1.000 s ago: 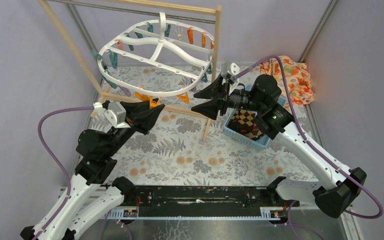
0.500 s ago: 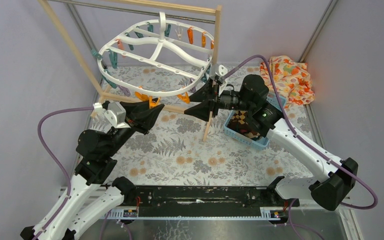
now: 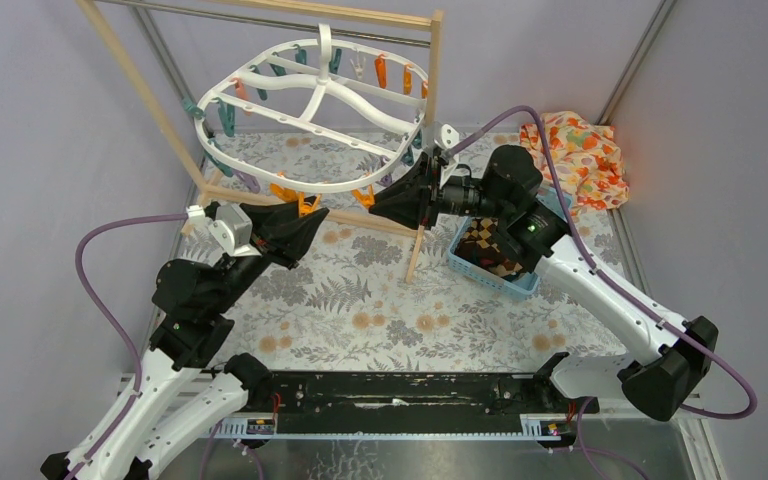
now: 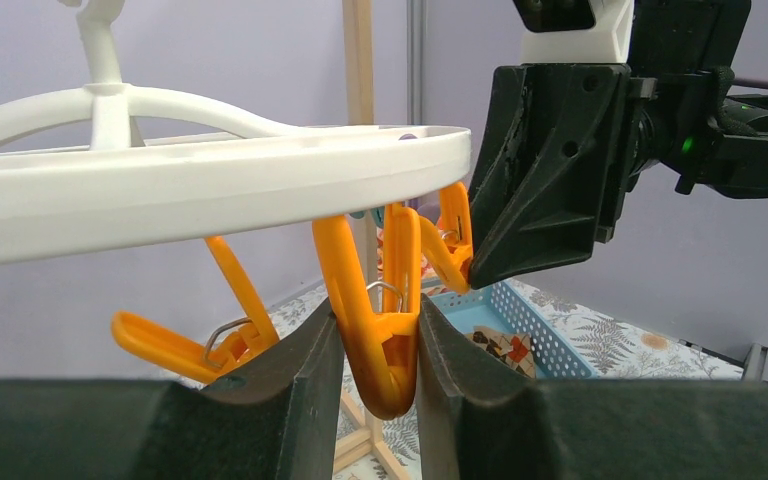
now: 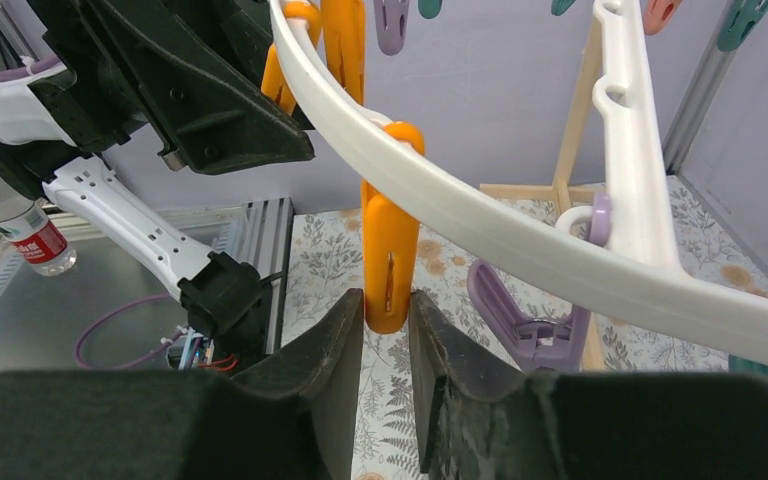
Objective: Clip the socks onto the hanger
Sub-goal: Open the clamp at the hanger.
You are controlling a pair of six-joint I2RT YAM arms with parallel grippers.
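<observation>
The white oval hanger hangs from the wooden rack, with teal, orange and purple pegs under its rim. My left gripper is shut on an orange peg at the hanger's near rim and squeezes its lower end. My right gripper is closed around the lower tip of another orange peg, with both fingers touching it. The brown checked sock lies in the blue basket; it also shows in the left wrist view. The purple striped sock does not show clearly.
The wooden rack's post stands between the grippers and the basket. An orange floral cloth lies at the back right. A purple peg hangs beside the right gripper. A plastic bottle stands off the table.
My right gripper moved left to the hanger's rim and its wide-open jaws closed onto an orange peg. The left arm has not moved.
</observation>
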